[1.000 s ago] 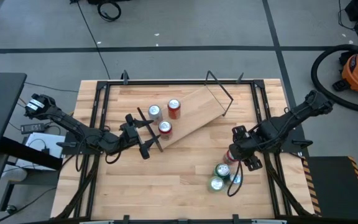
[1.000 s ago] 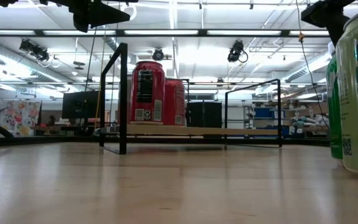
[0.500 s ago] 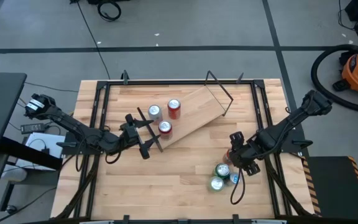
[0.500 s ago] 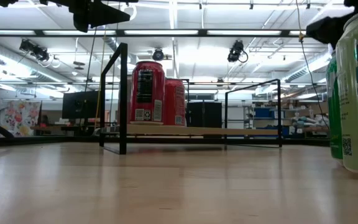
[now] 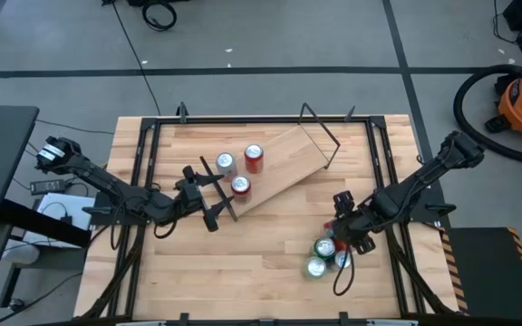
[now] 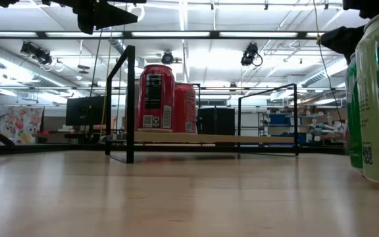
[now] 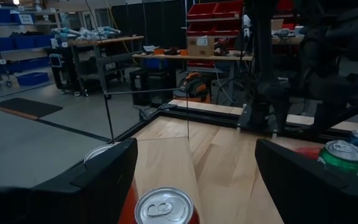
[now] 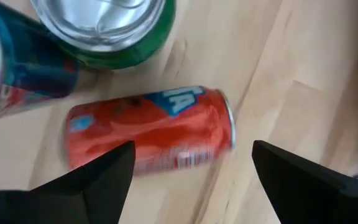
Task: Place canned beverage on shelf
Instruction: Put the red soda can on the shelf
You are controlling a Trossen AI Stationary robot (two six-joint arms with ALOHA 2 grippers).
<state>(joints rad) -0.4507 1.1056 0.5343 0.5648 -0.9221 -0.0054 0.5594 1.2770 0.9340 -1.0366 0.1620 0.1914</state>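
One red can (image 8: 148, 138) lies toppled beneath spread, empty right pincer (image 8: 191, 165); left pincer (image 7: 194, 174) spread.

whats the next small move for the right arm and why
Probably lower the right gripper straight down over the red can and close. That can lies on its side on the table below the open fingers, beside the upright green can, and three cans already stand on the shelf.

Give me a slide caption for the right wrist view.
Open right gripper hovers over a red can lying on its side beside an upright green can.
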